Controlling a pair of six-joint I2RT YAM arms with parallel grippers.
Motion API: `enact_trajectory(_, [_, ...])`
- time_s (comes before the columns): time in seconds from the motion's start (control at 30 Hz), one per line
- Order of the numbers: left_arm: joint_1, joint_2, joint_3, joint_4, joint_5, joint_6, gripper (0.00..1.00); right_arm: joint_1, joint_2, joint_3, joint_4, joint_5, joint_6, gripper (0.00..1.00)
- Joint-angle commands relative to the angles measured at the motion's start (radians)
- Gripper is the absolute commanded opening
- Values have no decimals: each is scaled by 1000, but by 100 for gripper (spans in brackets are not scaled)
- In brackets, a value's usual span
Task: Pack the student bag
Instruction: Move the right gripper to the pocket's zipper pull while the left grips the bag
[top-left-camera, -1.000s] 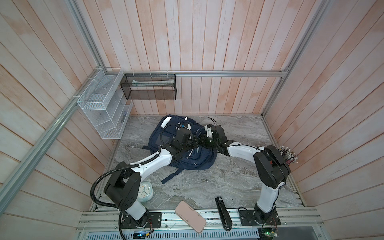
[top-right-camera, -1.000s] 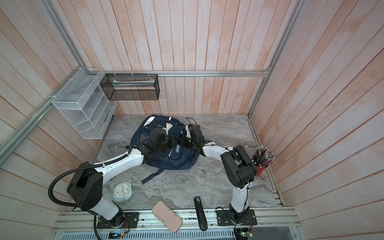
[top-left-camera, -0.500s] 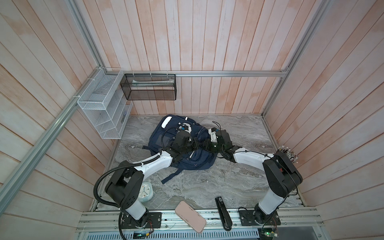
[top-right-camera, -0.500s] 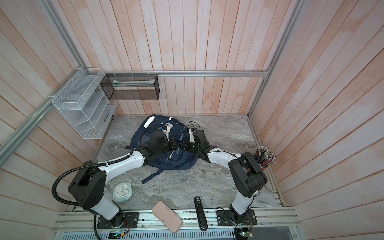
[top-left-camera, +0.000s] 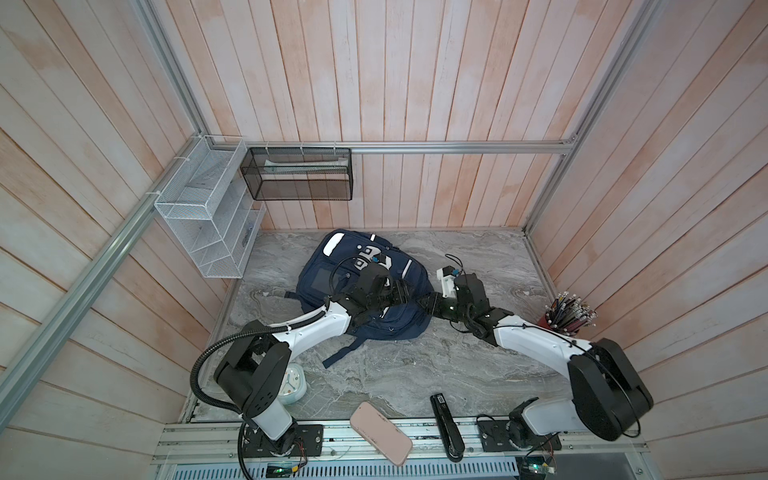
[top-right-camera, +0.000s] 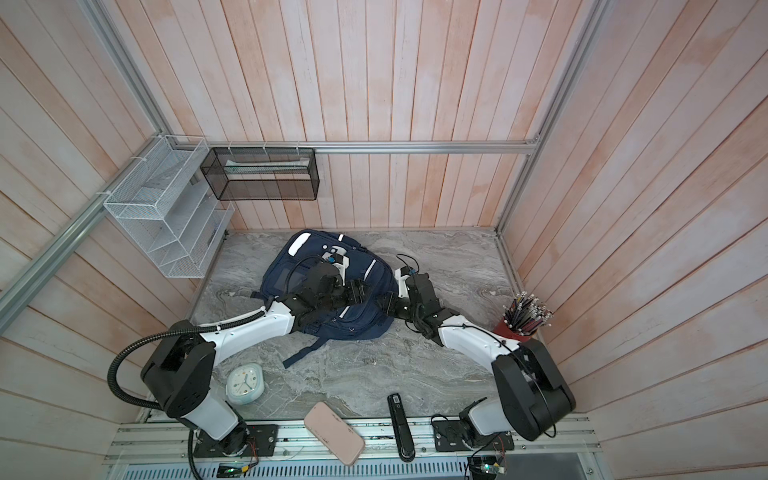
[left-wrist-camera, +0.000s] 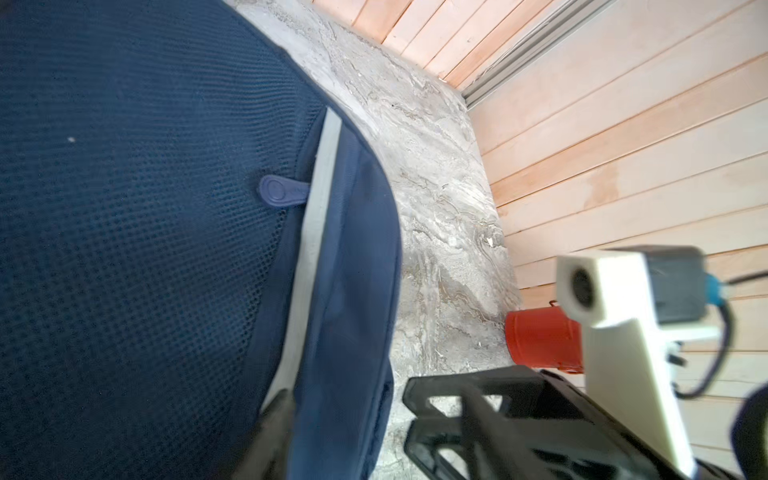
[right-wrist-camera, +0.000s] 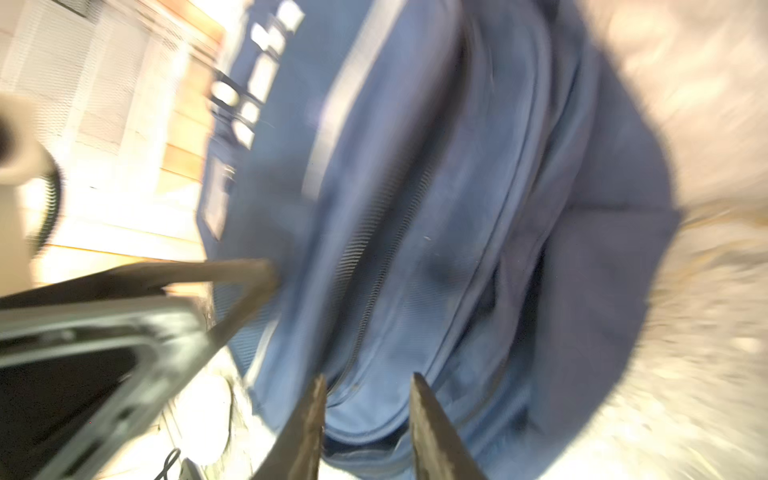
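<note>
We find the student bag (top-left-camera: 399, 326) lying flat on the far middle of the counter (top-left-camera: 374, 374). The left fingers (left-wrist-camera: 276, 432) stand apart, released, over its right half, one tip beside a white stripe. The right fingers (right-wrist-camera: 309, 419) sit at the bag's right edge with navy fabric between them; blur keeps us from telling whether they pinch it. A red cup of pencils (top-left-camera: 565, 318) stands by the right wall; a clock (top-right-camera: 245, 384), a pink case (top-left-camera: 381, 432) and a black stapler (top-left-camera: 444, 428) lie along the near edge. Wooden planks wall the booth, a white wire rack (top-left-camera: 203, 224) and black mesh basket (top-left-camera: 297, 174) hung far left.
</note>
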Motion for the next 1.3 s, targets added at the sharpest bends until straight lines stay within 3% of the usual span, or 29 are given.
enact_trajectory(0.0, [-15, -89, 36, -28, -56, 30, 100, 7, -101, -50, -57, 157, -115, 53])
enact_trajectory(0.1, [-30, -198, -27, -12, -150, 73, 100, 28, -196, -109, -30, 257, -218, 82])
enact_trajectory(0.17, [-26, -291, -128, 57, -211, 110, 100, -8, -231, -182, 63, 216, -196, 94])
enact_trajectory(0.23, [19, -390, -250, 120, -217, 95, 100, -60, -238, -206, 90, 76, -164, 98])
enact_trajectory(0.3, [112, -460, -371, 157, -169, -23, 100, -44, -212, -181, 45, 22, -190, 98])
enact_trajectory(0.33, [180, -485, -441, 194, -100, -90, 100, 4, -201, -155, 1, 64, -224, 98])
enact_trajectory(0.4, [312, -510, -565, 304, 65, -173, 100, 145, -197, -138, -34, 243, -269, 94])
enact_trajectory(0.47, [356, -522, -592, 276, 113, -154, 100, 265, -189, -149, 3, 360, -240, 85])
enact_trajectory(0.53, [328, -553, -569, 177, 53, -104, 100, 346, -147, -131, 17, 426, -204, 73])
enact_trajectory(0.63, [281, -589, -588, 181, 0, -126, 100, 462, -49, -80, 33, 548, -186, 57])
enact_trajectory(0.73, [248, -570, -596, 238, -10, -146, 98, 527, 66, -28, 87, 589, -160, 49])
enact_trajectory(0.87, [201, -454, -590, 294, -76, -170, 88, 571, 201, 35, 150, 637, -158, 46])
enact_trajectory(1.07, [176, -307, -562, 403, -79, -205, 84, 585, 336, 81, 226, 725, -151, 47])
enact_trajectory(1.27, [161, -244, -483, 376, -65, -217, 54, 590, 438, 199, 187, 808, -192, 44])
